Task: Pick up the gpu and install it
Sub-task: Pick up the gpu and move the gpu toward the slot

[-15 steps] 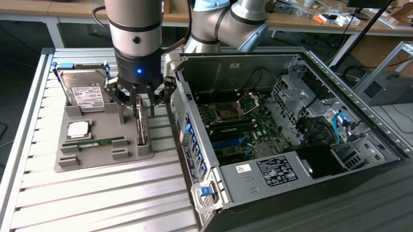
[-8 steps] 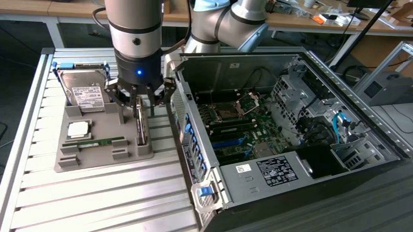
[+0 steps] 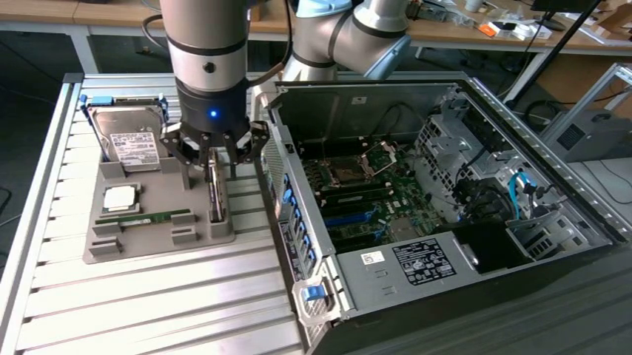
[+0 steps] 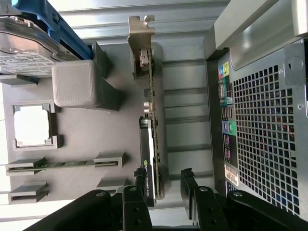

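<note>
The gpu [image 3: 214,196] stands on its long edge in a slot at the exterior view's right side of a grey holder tray [image 3: 148,248]. It is a thin dark card [image 4: 153,125] with a silver bracket [image 4: 141,29] at one end. My gripper [image 3: 212,151] hangs just above the card, away from its bracket. The gripper [image 4: 161,188] is open, with one black finger [image 4: 135,191] on each side of the card. Neither finger is seen pressing on it.
The tray also holds a hard drive in a blue frame [image 3: 133,137], a square processor [image 3: 120,197] and a green RAM stick [image 3: 148,220]. An open computer case [image 3: 464,96] with its motherboard [image 3: 371,196] lies close at the exterior view's right; its perforated rear panel [image 4: 264,139] is near the card.
</note>
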Controlling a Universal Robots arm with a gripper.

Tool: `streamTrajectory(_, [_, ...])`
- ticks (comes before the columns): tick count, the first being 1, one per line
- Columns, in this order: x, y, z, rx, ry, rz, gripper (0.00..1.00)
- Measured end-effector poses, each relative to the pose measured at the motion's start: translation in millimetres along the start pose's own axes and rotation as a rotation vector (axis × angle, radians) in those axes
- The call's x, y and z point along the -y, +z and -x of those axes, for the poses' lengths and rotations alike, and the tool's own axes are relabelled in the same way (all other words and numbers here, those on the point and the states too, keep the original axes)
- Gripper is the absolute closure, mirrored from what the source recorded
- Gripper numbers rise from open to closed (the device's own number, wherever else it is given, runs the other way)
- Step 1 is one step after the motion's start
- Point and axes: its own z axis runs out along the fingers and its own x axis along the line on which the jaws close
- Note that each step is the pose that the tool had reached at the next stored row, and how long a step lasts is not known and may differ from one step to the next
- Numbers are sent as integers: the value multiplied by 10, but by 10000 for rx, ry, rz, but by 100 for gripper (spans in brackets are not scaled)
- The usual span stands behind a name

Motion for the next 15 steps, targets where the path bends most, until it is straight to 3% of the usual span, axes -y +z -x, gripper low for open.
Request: streamTrajectory(15, [2, 54, -1, 0, 0, 0, 58])
